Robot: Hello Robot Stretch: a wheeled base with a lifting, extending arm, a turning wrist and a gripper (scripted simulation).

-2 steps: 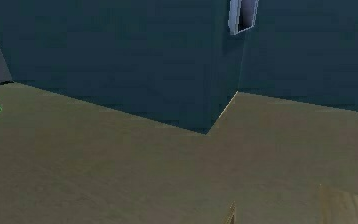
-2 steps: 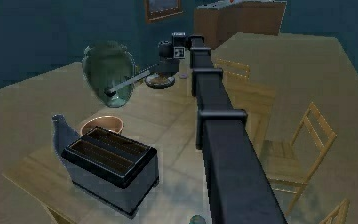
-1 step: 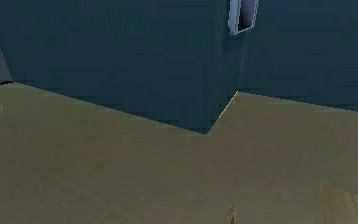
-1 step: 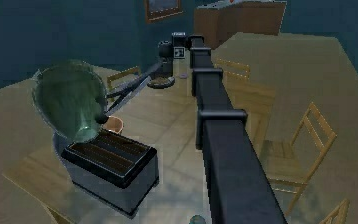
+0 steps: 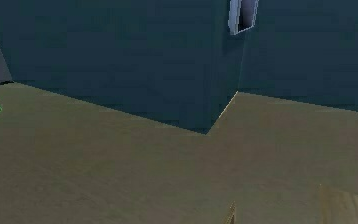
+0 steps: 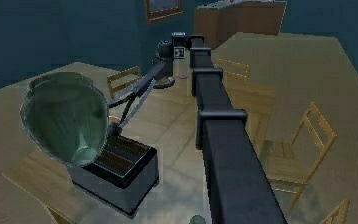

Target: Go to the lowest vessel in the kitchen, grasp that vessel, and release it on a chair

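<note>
Nearby, one end effector (image 6: 127,105) sits by one green vessel and one dark box, three wooden chairs (image 6: 312,135) around; the vessel is grasped.

Green vessel and dark box left of arm (image 6: 227,140); chair (image 6: 309,140) rt of arm; cabinets (image 6: 242,20) far back.

arm (image 6: 222,130): dark square segmented bar | markers (image 6: 179,40): white squares, black marks | pincer (image 6: 117,112): dark body, thin prongs
</note>
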